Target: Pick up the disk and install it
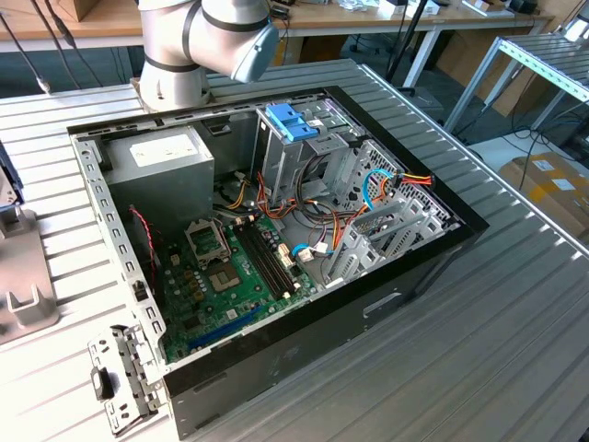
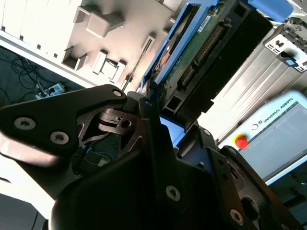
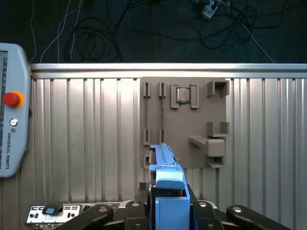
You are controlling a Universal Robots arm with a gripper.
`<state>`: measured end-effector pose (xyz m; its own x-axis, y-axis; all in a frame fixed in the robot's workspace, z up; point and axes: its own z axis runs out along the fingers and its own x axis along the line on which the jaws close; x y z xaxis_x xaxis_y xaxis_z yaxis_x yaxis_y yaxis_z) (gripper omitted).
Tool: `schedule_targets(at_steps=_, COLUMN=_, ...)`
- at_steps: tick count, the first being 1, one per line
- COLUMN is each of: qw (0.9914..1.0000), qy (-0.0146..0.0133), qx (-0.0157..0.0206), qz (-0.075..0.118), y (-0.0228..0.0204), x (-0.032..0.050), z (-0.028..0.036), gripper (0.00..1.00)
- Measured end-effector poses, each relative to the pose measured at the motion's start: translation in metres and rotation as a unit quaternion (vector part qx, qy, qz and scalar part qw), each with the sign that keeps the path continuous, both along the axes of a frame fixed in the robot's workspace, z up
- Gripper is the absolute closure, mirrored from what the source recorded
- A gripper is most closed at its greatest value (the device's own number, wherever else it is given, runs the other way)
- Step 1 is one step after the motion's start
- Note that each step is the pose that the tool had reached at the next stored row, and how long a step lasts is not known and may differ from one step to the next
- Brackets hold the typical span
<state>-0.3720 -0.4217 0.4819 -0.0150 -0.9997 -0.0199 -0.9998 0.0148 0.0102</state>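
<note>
1. Blue plastic frames the disk (image 3: 163, 165), a flat silver-grey drive. Its green circuit board (image 2: 201, 52) and its row of connector pins show in the second wrist view.
2. The gripper (image 3: 167, 211) has its black jaws pressed in on one end of the disk, one on each side, so that they pinch it between them.
3. The disk hangs clear of the ribbed metal tabletop (image 3: 96, 134). Its free end reaches out over the near border of a grey fixture plate (image 3: 184, 129) without touching it.
4. The fixture plate lies against an edge of the tabletop. Beyond that edge, cables (image 3: 96, 33) trail over a dark floor.
5. A small square chip (image 3: 183, 95) sits in one of the plate's raised holders.
6. A teach pendant (image 3: 12, 110) with a red button lies at the same tabletop edge, well apart from the plate.
7. A perforated metal bracket (image 3: 53, 211) lies flat on the tabletop near the gripper.
8. In the exterior view an open computer case (image 1: 414, 276) stands in the middle of the tabletop, with a green motherboard (image 1: 230, 276) on its floor.
9. A grey power supply box (image 1: 166, 157) with a white label fills the case corner nearest the arm (image 1: 175, 64).
10. A short blue latch piece (image 1: 293, 120) sits on top of the metal drive cage (image 1: 304, 166), across a gap from the power supply box.
</note>
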Motion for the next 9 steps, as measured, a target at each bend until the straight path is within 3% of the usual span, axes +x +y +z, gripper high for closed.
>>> schedule_targets(at_steps=9, qw=1.0, qy=0.0, qx=0.0005, qz=0.0, y=-0.0041, x=0.0026, z=0.0001, gripper=0.63)
